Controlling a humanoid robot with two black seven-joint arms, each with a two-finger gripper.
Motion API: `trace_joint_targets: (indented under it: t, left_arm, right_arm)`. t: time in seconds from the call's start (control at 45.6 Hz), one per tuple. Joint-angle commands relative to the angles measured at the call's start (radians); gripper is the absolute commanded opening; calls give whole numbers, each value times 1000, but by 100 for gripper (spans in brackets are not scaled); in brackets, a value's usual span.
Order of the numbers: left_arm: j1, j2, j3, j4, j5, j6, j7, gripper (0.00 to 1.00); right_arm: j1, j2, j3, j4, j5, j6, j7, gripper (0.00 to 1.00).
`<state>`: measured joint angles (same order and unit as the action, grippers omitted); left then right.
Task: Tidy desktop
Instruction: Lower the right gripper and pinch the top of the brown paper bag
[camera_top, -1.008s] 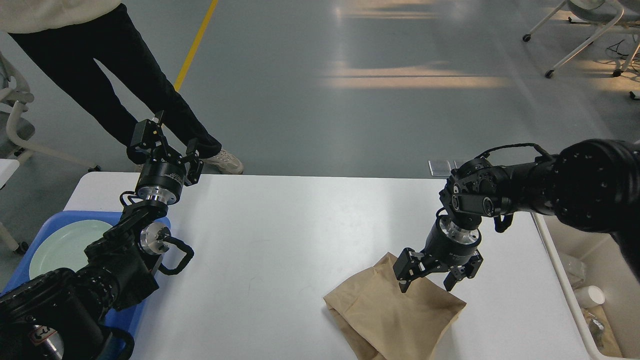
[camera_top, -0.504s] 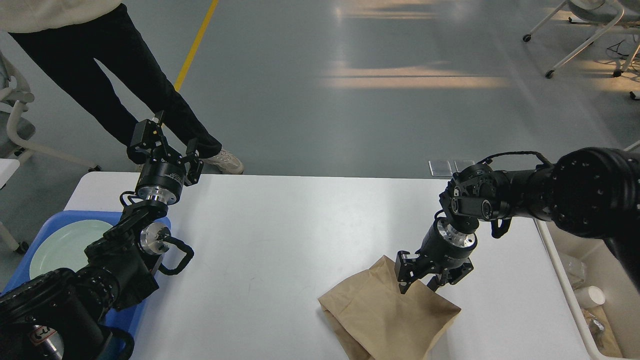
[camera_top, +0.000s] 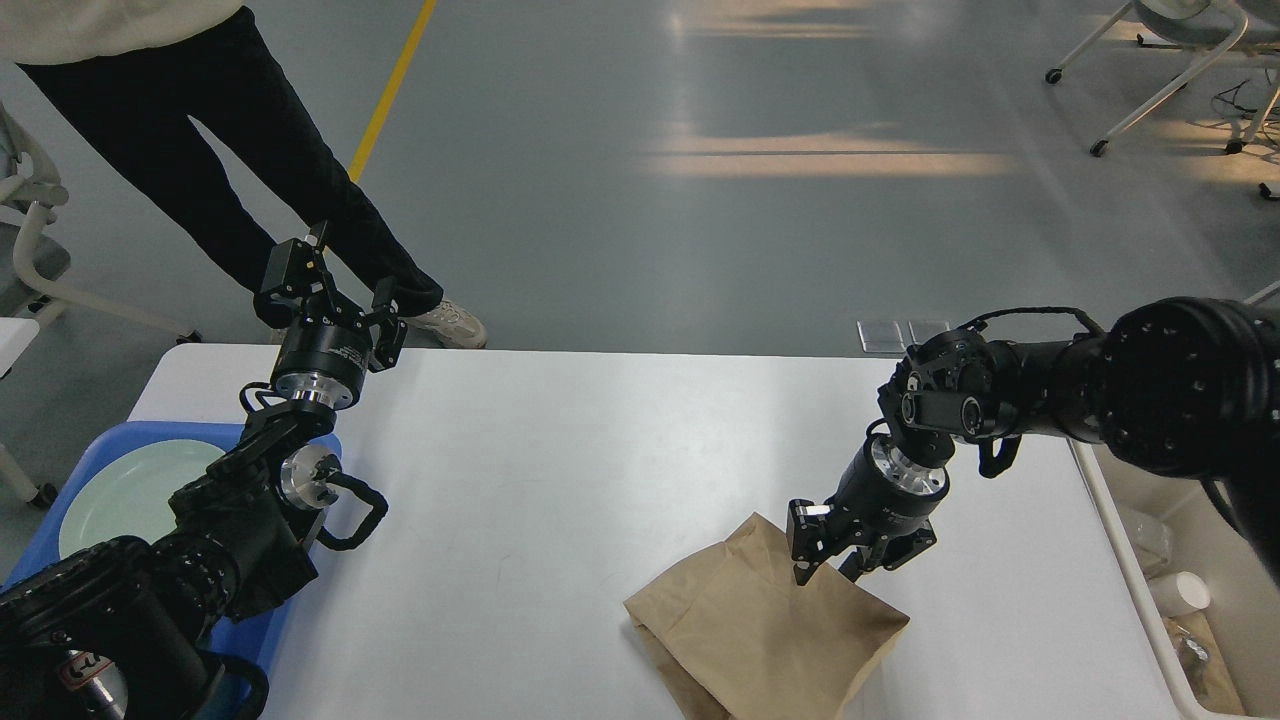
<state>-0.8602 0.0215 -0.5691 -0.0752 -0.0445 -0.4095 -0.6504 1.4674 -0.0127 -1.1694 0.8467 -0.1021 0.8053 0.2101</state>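
One brown paper bag (camera_top: 765, 630) is seen lying at the near edge of the white desk (camera_top: 560, 470), with the right claw closing at its top edge. Farther off, the left claw (camera_top: 325, 290) is held released above the desk's far left corner. Since the earlier frame, the bag has been dragged slightly leftward.

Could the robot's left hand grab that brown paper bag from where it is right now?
Probably not without a long reach: the left hand is raised at the desktop's far left corner, while the paper bag lies under the right hand.
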Motion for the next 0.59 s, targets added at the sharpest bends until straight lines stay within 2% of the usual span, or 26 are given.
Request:
trace_joint_targets:
  t: [0.0,0.066,0.11,0.57]
  left_arm:
    - [0,0,0,0,0,0,0,97]
    - [1,0,0,0,0,0,0,97]
    - [0,0,0,0,0,0,0,97]
    - [0,0,0,0,0,0,0,97]
  right_arm:
    - [8,-1,-6,-2,2,0,2,9]
    - [11,-1,-6,-3,2,2,2,6]
    - [13,-3,-6,-2,2,3,2,0]
    - [57,-19,-33,-9,53,11,2,0]
